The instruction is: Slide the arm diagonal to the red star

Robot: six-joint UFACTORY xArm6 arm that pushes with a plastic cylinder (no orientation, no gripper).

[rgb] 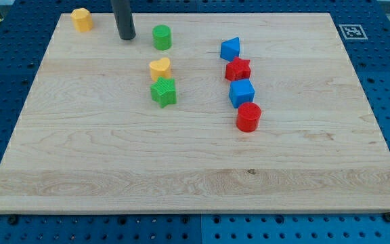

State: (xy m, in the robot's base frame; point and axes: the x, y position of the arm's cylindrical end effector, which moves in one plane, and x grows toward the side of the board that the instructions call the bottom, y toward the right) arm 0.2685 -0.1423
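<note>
The red star [237, 69] lies right of the board's centre, in a column of blocks: a blue triangular block [230, 49] just above it, a blue cube [242, 93] just below it, and a red cylinder [248, 117] lowest. My tip [126, 37] rests on the board near the view's top, well to the left of the red star and slightly higher. It stands just left of a green cylinder [162, 37] and touches no block.
A yellow heart-shaped block [160, 68] and a green star [163, 92] sit left of the red star. A yellow block [82, 19] lies at the top left corner. The wooden board [80, 176] sits on a blue pegboard table.
</note>
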